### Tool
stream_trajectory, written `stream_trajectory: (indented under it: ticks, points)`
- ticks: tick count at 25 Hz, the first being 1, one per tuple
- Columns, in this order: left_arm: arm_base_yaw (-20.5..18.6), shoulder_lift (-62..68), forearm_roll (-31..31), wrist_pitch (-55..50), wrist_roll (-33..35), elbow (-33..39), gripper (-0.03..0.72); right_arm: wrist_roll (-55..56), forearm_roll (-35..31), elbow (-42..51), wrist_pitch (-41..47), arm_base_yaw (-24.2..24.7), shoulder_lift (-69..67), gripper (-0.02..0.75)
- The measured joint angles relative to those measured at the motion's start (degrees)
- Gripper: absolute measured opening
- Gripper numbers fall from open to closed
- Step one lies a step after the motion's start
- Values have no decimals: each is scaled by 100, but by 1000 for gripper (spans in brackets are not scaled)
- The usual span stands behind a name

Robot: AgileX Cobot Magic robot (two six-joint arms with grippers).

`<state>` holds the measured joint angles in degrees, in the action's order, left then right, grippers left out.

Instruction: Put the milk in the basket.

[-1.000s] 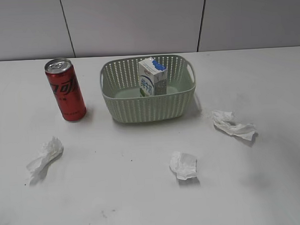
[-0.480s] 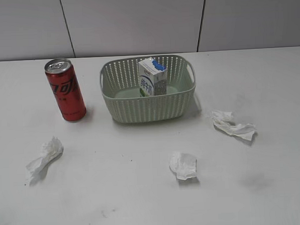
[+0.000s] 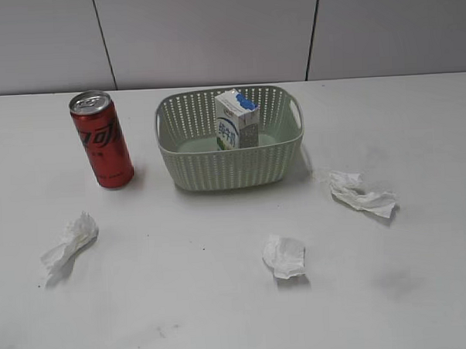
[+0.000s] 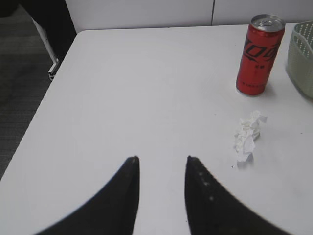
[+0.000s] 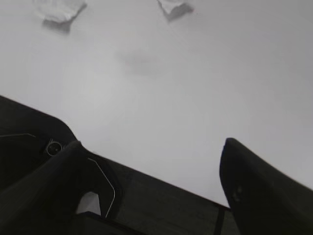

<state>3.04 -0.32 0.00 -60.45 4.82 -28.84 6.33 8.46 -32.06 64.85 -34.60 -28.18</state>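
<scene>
Exterior: one milk (image 3: 237, 119) upright inside one basket (image 3: 231, 163), one red can (image 3: 101, 139), three tissue wads; no arms visible, layout same as before. Left wrist: left gripper (image 4: 162, 163) parted, empty, high over table; can (image 4: 258, 54) ahead-right. Right wrist: right gripper (image 5: 151, 161) spread wide, empty, at table edge.

pale green basket (image 3: 231, 163), red can (image 3: 102, 140)
</scene>
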Motion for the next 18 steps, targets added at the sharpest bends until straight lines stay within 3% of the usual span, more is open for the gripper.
stream_trajectory:
  ticks: [10,18]
  points:
    - [0,0,0,0,3,0,238,-12,-23,292,-450,0,69,649]
    - [0,0,0,0,3,0,238,-16,-23,292,-464,0,69,506]
